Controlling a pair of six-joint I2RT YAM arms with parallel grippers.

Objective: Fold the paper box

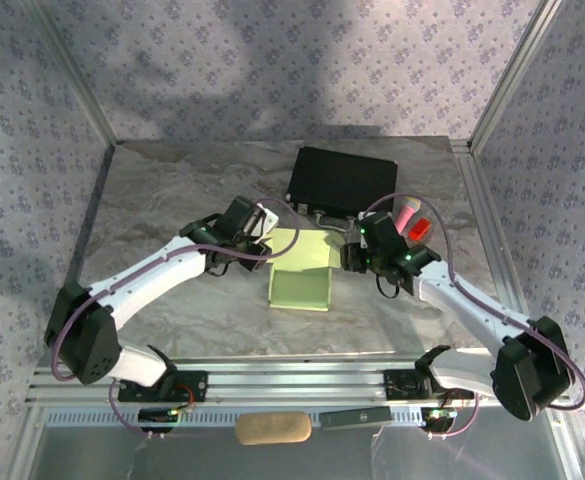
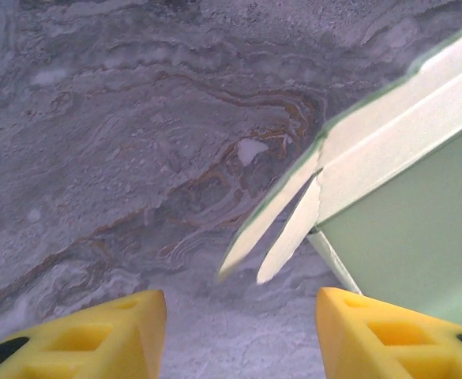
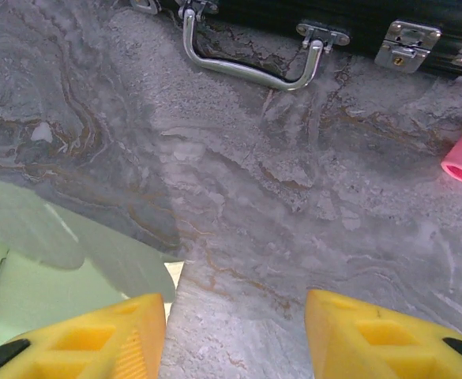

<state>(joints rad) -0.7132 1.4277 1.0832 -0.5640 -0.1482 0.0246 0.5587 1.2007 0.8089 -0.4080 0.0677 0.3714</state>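
The paper box (image 1: 300, 272) is pale yellow-green card lying in the middle of the table, with a flap raised at its far end. My left gripper (image 1: 269, 232) is at its far left corner and my right gripper (image 1: 350, 252) at its right side. In the left wrist view the box (image 2: 408, 205) fills the right side, two narrow tabs (image 2: 290, 217) jut from its corner, and the left gripper (image 2: 242, 335) is open over bare table. In the right wrist view the box (image 3: 49, 272) lies at lower left beside the left finger, and the right gripper (image 3: 234, 335) is open, nothing between its fingers.
A black case (image 1: 342, 182) with a metal handle (image 3: 246, 73) lies just behind the box. A pink cylinder (image 1: 405, 216) and a red item (image 1: 419, 228) sit behind the right wrist. A tan object (image 1: 272, 428) and a black bar (image 1: 357, 417) lie below the arm bases.
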